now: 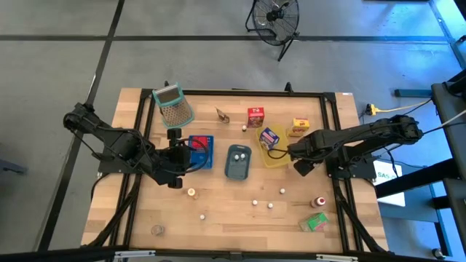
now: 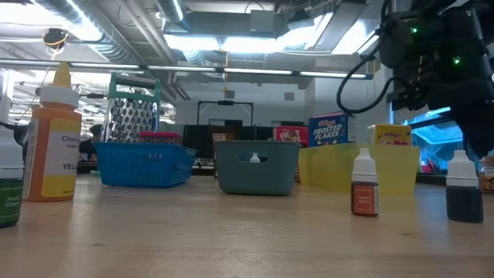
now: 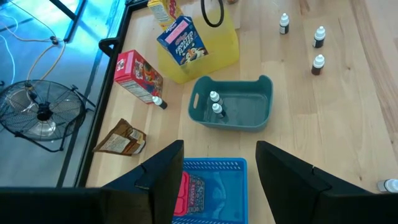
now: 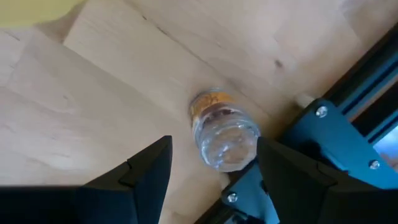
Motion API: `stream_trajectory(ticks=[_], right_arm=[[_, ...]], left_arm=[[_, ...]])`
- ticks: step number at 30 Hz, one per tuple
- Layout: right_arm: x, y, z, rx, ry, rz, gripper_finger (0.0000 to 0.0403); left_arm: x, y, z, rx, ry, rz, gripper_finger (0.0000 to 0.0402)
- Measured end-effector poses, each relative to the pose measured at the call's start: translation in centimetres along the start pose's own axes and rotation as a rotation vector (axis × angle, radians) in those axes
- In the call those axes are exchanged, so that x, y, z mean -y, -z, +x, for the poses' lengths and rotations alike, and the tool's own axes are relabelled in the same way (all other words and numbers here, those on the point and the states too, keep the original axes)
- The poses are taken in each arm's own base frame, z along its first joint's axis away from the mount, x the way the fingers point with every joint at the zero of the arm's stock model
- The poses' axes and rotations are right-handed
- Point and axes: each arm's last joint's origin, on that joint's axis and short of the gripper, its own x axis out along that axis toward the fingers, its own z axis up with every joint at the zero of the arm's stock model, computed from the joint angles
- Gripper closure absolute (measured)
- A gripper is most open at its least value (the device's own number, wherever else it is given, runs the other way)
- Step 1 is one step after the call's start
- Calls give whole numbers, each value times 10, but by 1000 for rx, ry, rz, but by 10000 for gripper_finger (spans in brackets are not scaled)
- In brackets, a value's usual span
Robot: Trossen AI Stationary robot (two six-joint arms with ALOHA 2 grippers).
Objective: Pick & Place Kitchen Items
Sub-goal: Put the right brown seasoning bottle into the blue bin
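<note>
Currently the kitchen items sit spread over the table (image 1: 145, 211): a blue-purple carton (image 1: 270, 136) in the yellow tray (image 1: 275, 156), two small bottles (image 3: 215, 104) in the grey-blue tray (image 1: 238, 169), a red carton (image 1: 255, 116) beyond. My left gripper (image 3: 217, 180) hangs above the blue tray (image 1: 206, 151), jaws parted, empty. My right gripper (image 4: 211, 180) stands open over a small clear jar (image 4: 224, 134) lying by the table frame.

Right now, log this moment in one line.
left claw: open, over blue tray | right claw: open, beside yellow tray | held: nothing
</note>
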Motion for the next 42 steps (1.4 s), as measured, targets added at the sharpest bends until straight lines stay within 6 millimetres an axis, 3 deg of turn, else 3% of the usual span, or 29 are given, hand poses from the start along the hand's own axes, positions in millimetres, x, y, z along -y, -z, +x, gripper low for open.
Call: stream_trajectory(ticks=[5, 12, 16, 42], right_arm=[[3, 4, 0, -75, 6, 27, 167], [-2, 1, 1, -53, -47, 24, 167], [1, 4, 11, -82, -30, 25, 167], [-5, 1, 10, -77, -77, -2, 167]], left_arm=[[0, 0, 0, 0, 0, -1, 205], [0, 0, 0, 0, 1, -6, 206], [0, 0, 0, -3, 10, -9, 205], [1, 0, 0, -5, 17, -9, 205]])
